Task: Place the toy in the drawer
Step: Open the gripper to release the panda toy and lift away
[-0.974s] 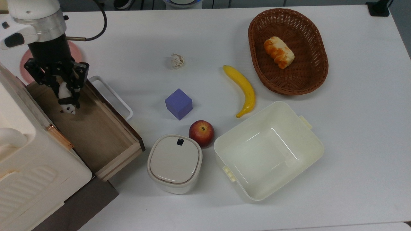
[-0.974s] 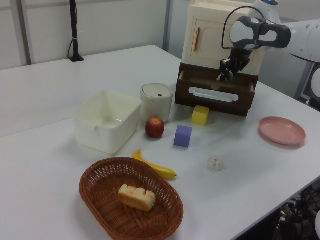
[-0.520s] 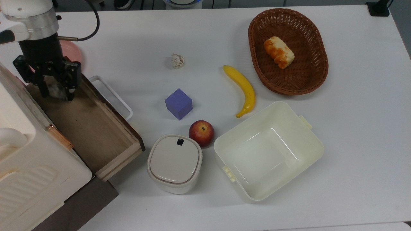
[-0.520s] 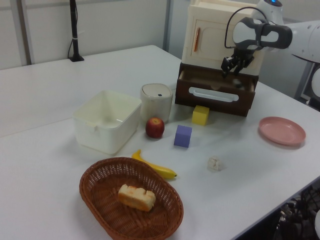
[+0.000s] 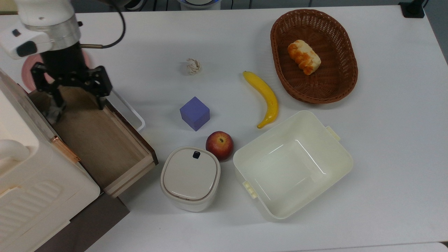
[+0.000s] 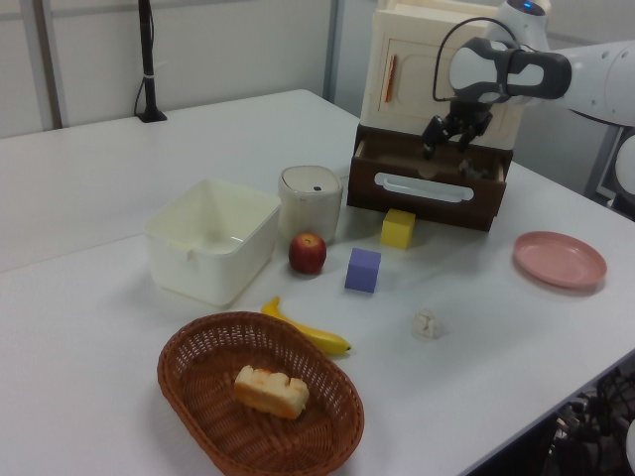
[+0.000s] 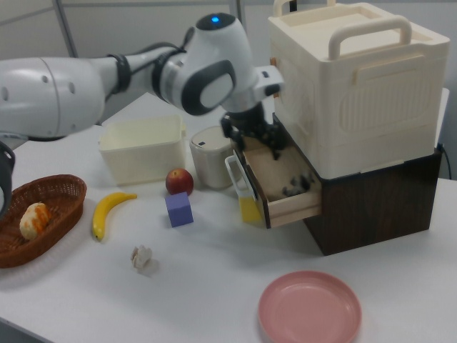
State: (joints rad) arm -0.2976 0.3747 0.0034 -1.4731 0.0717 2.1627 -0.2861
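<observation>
Over the open drawer the pincer was found with its fingers spread wide apart and nothing between them; a second before it had been clamped on the toy above the drawer floor. The toy was no longer in the grip. In the right view a small dark-and-white shape was seen lying on the drawer floor near the cabinet end, taken to be the toy; in the top view a blurred grey patch beside one finger marked the same spot. The pincer was noted slightly nearer the drawer front than half a second before.

The drawer stood pulled out from the cream cabinet, its white loop handle facing the table. A yellow block lay just before the drawer front in the left view. Near the drawer's corner stood a lidded white container, with an apple touching or just beside it, and a purple cube close by. A cream tub, a banana, a small woven ball, a wicker basket holding bread, and a pink plate were set well apart. Nothing blocked the drawer opening. No legible writing was observed.
</observation>
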